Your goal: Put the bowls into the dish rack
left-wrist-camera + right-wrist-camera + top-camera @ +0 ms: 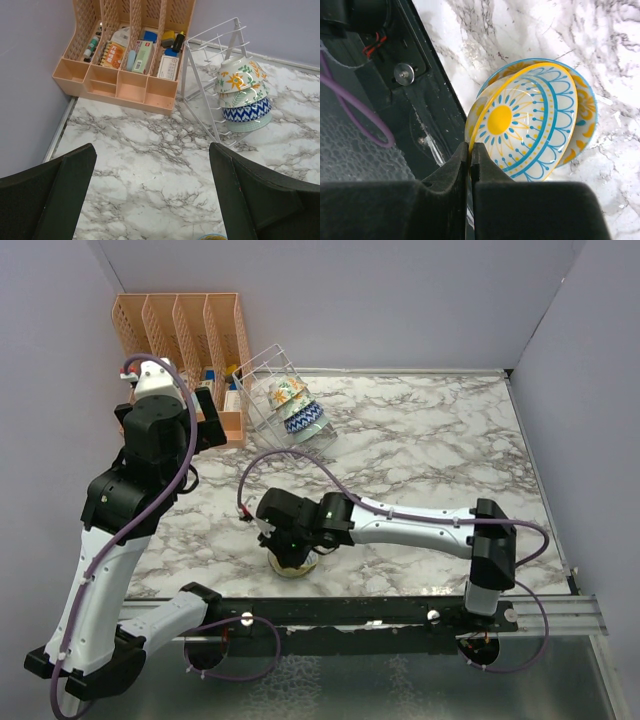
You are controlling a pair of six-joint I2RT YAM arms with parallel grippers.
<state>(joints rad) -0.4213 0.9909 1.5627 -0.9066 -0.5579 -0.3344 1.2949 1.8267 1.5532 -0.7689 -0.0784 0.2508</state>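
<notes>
Your right gripper (470, 150) works just beside the black rail (427, 107); marble table (520, 30) lies open beyond. Jaws clamped on the sun bowl (520, 125) rim.

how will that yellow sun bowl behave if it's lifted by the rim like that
Probably stiff: the sun bowl looks like glazed ceramic. Glossy glaze and jaws pinching only its thin rim suggest it may slip or swing. It sits nested in a second bowl, which might drag along or clink; likely chippable.
</notes>
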